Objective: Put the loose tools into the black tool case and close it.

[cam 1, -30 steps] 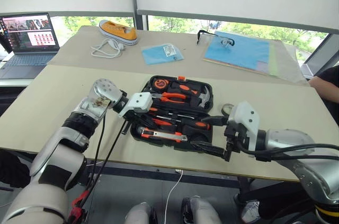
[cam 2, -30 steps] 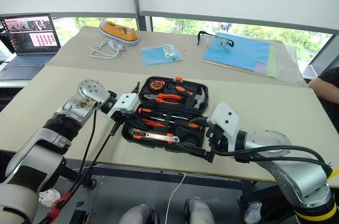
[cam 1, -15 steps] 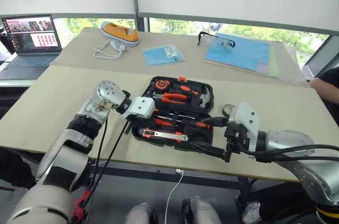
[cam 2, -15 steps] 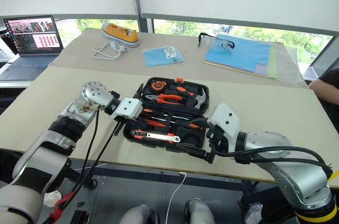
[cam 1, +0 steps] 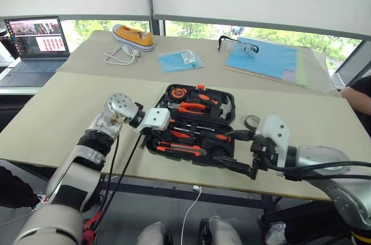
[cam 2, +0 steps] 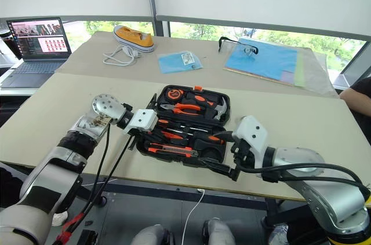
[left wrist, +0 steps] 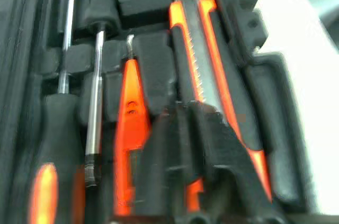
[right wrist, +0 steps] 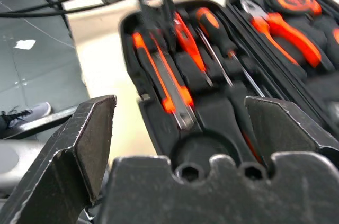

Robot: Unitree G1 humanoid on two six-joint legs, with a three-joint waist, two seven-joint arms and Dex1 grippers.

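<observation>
The black tool case [cam 1: 194,124] lies open on the desk [cam 1: 58,106] between both grippers; left gripper [left wrist: 193,128] hovers over its utility knife [left wrist: 198,60], finger state unclear; right gripper [right wrist: 183,123] gapes empty beside the case

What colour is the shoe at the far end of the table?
The shoe is yellow-orange with a white sole, clearest in the left eye view.

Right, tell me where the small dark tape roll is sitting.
In the left eye view the small dark tape roll lies on the beige table, outside the open black moulded-plastic tool case, just off its right edge and beyond the right gripper.
</observation>
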